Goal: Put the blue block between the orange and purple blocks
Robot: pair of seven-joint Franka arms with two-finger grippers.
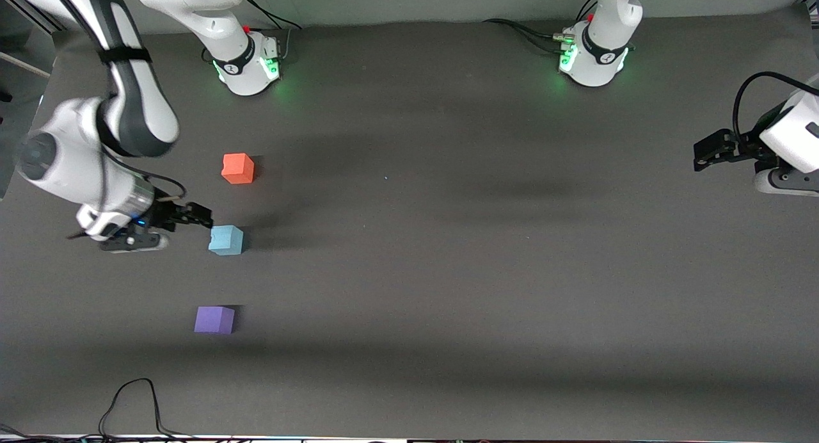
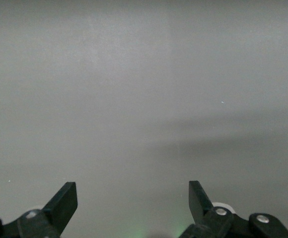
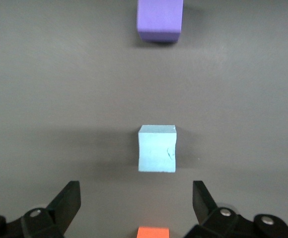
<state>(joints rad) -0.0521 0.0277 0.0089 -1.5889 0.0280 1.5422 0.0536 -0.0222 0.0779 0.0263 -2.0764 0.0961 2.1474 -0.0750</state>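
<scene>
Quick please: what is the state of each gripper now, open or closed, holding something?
Left gripper: open, holding nothing, waiting at the left arm's end of the table.
Right gripper: open, holding nothing, beside the blue block.

The blue block (image 3: 157, 148) sits on the bench (image 3: 59, 99) between the purple block (image 3: 159, 19) and orange block (image 3: 152, 232), apart from both. The right gripper (image 3: 136, 203) is spread wide, empty.
</scene>
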